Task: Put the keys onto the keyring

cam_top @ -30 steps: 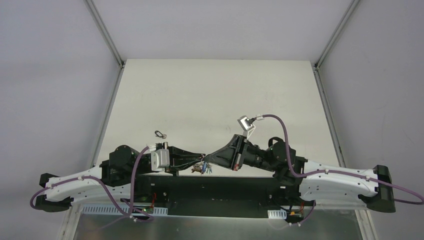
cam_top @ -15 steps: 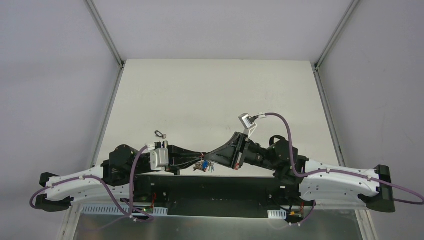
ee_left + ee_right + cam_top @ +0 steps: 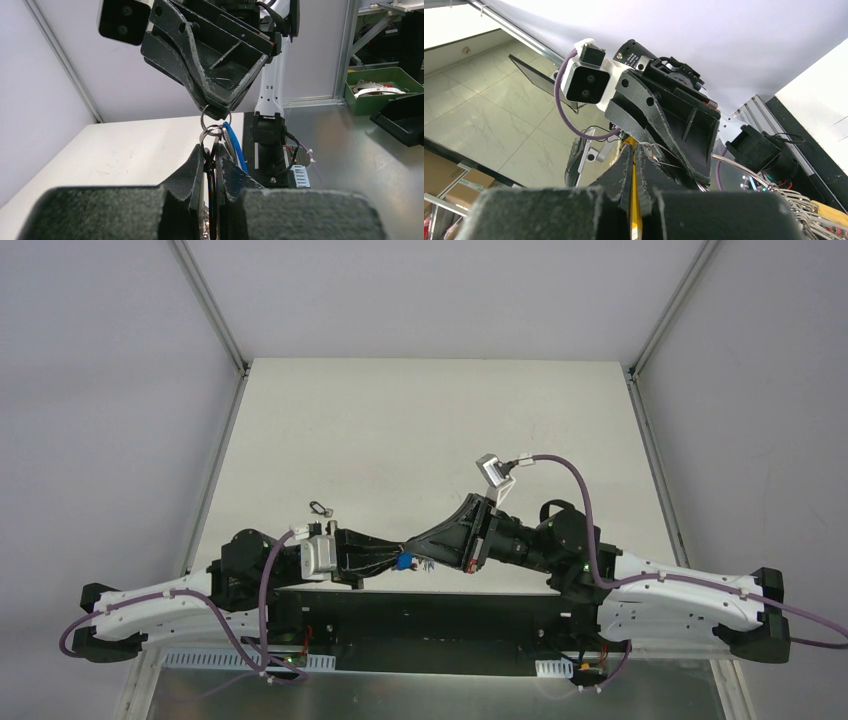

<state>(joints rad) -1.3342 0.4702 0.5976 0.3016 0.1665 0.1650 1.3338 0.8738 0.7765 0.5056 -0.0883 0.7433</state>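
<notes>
Black left fingers (image 3: 196, 172) opposite right fingers (image 3: 220, 92), tip-to-tip.

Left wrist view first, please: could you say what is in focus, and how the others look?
Left wrist view: the left gripper goes soft close to the lens, while the keyring and blue-capped key are sharp. Right wrist view: the right gripper is soft too, against a cluttered background. Top external view: evenly lit, keys too small to resolve.

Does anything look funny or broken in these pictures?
Nothing looks broken. One small dark clip-like thing lies alone on the table, apart from the key bunch that the left gripper and right gripper both pinch.
</notes>
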